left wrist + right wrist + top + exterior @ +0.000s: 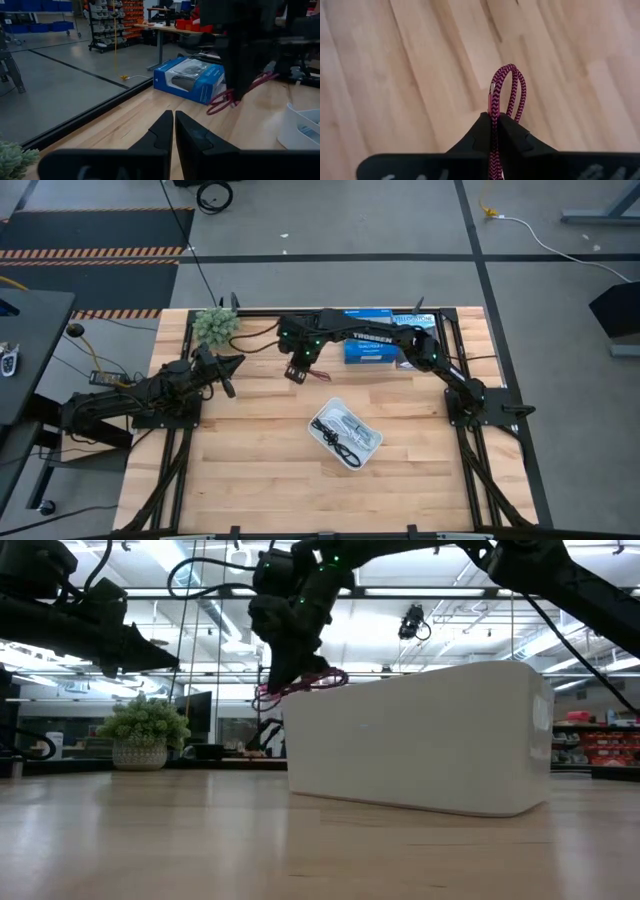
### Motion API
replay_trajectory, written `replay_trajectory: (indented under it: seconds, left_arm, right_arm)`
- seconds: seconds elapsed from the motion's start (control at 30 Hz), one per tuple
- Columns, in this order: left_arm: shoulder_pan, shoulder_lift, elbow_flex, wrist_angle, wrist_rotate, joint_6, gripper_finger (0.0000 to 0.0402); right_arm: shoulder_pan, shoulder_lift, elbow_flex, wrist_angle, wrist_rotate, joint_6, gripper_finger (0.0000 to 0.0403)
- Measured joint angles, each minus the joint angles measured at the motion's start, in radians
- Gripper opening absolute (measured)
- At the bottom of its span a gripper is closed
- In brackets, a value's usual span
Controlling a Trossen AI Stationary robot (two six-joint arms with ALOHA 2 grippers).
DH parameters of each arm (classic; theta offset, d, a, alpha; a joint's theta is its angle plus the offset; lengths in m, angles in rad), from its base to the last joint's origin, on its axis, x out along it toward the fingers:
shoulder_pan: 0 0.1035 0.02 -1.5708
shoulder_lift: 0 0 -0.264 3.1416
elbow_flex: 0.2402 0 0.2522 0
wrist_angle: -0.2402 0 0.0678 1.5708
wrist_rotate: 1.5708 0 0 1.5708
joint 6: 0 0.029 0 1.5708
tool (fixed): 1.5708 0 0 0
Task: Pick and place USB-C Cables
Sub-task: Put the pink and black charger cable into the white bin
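While the right hand [295, 373] hangs above the bench [250, 470], at about eleven o'clock from the white tray [368, 452], its fingers are pressed together on a magenta braided USB-C cable [504, 92]. A short doubled loop stands out past the fingertips in the right wrist view; in the low view the rest of the coil [300, 685] droops beside the hand, clear of the wood. The braid looks light, soft and limp, so it should sag and swing rather than hold a shape, and its woven jacket probably gives fair friction. A pinch across both strands of the bend, as seen, seems the safest hold; the plug ends are better left alone. Other cables, among them a black cable [343, 450], lie in the tray. The left hand [229, 366] waits near the potted plant [215, 326] at the bench's ten o'clock, fingers nearly touching and empty. A blue retail box [372, 348] sits at twelve o'clock.
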State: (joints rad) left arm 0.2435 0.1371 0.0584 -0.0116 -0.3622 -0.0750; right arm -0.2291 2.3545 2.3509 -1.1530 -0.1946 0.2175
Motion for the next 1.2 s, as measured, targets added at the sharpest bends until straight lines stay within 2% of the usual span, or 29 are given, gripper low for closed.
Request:
replay_trajectory:
  seconds: [0.23,0.4,0.83,1.0,1.2]
  left_arm:
    - [0.0,0.0,0.0,0.0,0.0,0.0,0.0025]
    - [0.0,0.0,0.0,0.0,0.0,0.0,0.0025]
    - [0.0,0.0,0.0,0.0,0.0,0.0,0.0025]
    - [0.0,0.0,0.0,0.0,0.0,0.0,0.0025]
    - [0.0,0.0,0.0,0.0,0.0,0.0,0.0025]
  right_arm:
    - [0.029,0.0,0.004,-0.078,-0.09,0.054,0.0023]
    - [0.071,-0.02,0.003,-0.126,-0.08,0.055,0.002]
    - [0.219,-0.177,-0.005,-0.237,0.183,0.101,0.002]
    - [0.274,-0.247,-0.107,-0.249,0.246,0.155,0.002]
    - [0.321,-0.371,-0.356,-0.201,0.281,0.235,0.002]
